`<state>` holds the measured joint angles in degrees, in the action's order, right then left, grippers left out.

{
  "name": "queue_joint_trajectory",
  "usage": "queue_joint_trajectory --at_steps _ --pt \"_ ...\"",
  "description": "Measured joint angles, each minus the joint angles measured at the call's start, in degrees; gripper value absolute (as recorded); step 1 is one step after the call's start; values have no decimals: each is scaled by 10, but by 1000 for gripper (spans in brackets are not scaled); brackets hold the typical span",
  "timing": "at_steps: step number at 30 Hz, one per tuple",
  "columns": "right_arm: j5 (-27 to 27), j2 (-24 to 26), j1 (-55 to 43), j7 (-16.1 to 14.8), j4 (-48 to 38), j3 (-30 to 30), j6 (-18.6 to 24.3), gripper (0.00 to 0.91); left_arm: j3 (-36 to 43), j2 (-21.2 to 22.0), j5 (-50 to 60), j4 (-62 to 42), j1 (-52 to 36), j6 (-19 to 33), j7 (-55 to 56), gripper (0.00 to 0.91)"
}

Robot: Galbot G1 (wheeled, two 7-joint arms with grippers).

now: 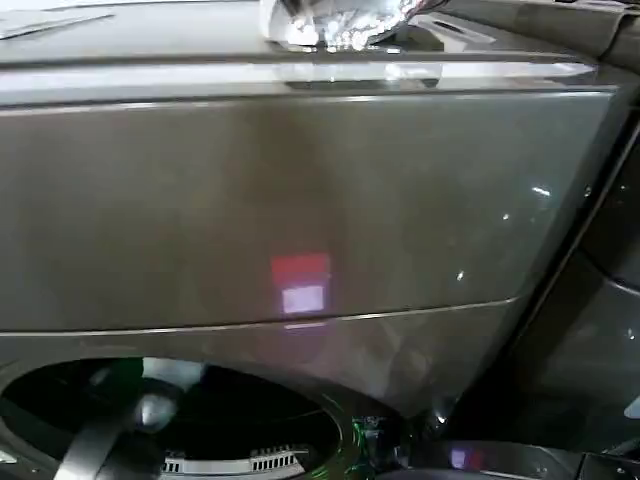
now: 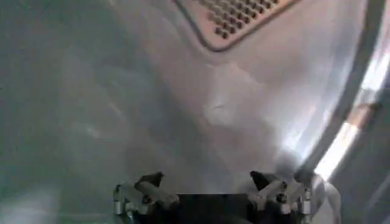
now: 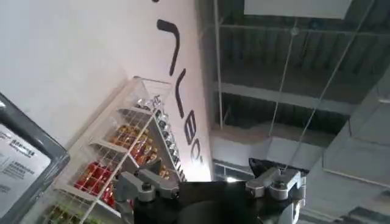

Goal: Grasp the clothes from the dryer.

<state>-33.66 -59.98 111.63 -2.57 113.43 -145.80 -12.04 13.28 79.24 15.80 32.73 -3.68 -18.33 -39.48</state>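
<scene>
We see the dryer (image 1: 300, 200) filling the head view, its bronze-brown front panel close before us and the dark round porthole (image 1: 170, 420) low on our left. In the left wrist view, the left gripper (image 2: 207, 185) sits inside the drum (image 2: 122, 109), its two fingertips (image 2: 149, 181) spread wide apart with nothing between them. Ahead of those fingertips lies bare, shiny drum wall, and farther ahead, beyond the open gap, a perforated vent panel (image 2: 237, 18) is set into the metal. Off to the side of the far fingertip, a bright strip of the drum rim (image 2: 341, 143) catches the light. We cannot make out the clothes near the gripper; in the head view, a pale blurred shape (image 1: 160, 385) shows within the porthole, but we cannot tell what it is. The right gripper (image 3: 210, 176) is well away from the dryer, pointed upward toward a white wall and ceiling, with a wire rack of goods (image 3: 131, 158) beside it; its fingers stand wide and hold nothing.
</scene>
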Motion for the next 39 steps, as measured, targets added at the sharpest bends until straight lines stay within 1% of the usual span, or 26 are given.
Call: queue_joint_trajectory --at_steps 13,20,25,39 --pt "2 -3 -6 -2 1 7 5 907 107 11 90 -108 -59 115 -137 907" --pt "3 -5 -8 -4 2 9 6 907 145 22 149 -153 -73 161 -186 907" --pt "7 -4 -14 -4 4 15 7 907 167 31 185 -181 -78 182 -207 907" --pt "13 -6 -26 -5 2 23 9 907 207 41 238 -222 -73 208 -241 907"
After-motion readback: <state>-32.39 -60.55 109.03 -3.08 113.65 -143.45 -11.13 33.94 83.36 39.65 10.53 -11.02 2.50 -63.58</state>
